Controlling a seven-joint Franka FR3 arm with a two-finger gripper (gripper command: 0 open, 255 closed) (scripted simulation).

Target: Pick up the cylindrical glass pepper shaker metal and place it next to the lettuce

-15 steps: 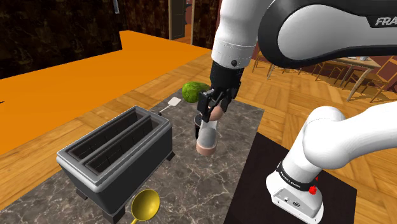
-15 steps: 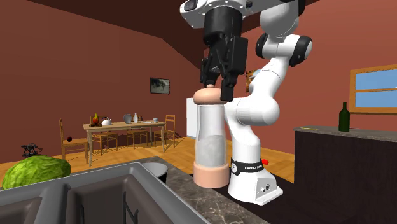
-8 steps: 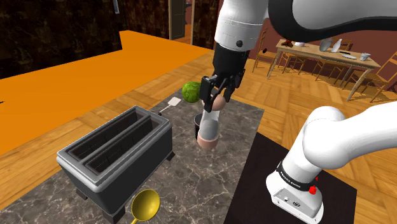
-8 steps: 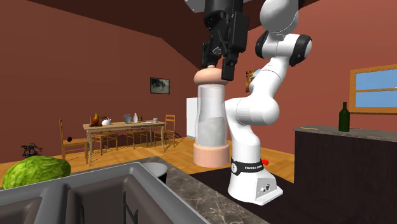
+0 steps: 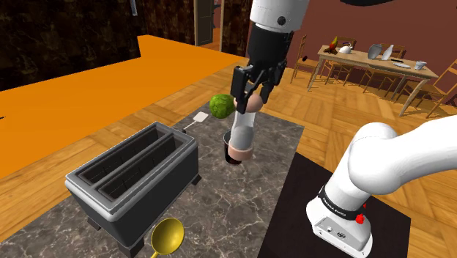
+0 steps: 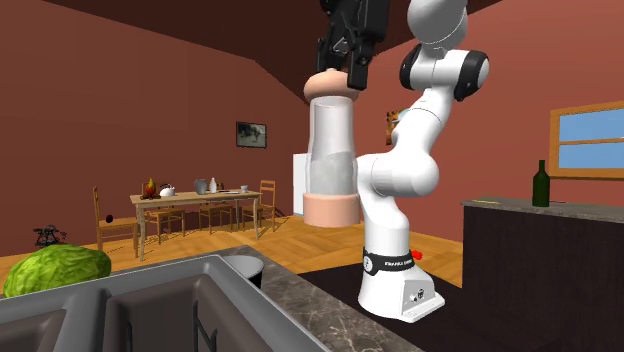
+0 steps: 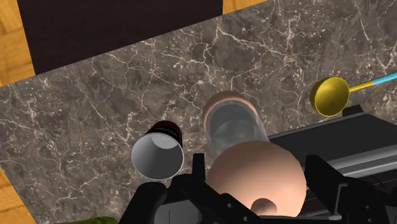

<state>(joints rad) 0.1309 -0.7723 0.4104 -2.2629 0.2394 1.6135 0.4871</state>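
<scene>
Two black fingers of the gripper clamp the rounded peach cap of the pepper shaker, a clear cylinder hanging upright above the veined marble counter, near the green lettuce. From the wrist view a white-lined dark cup sits beside it below; the second exterior view shows its peach base in mid-air

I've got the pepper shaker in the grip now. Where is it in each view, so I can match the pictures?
Shoulder view: the pepper shaker is at centre, held in the air, right of the toaster.
Second exterior view: the pepper shaker is high at centre, above the toaster in the foreground.
Wrist view: the pepper shaker is clasped in the gripper, beside the cup.
Shared landmark: the toaster.
</scene>
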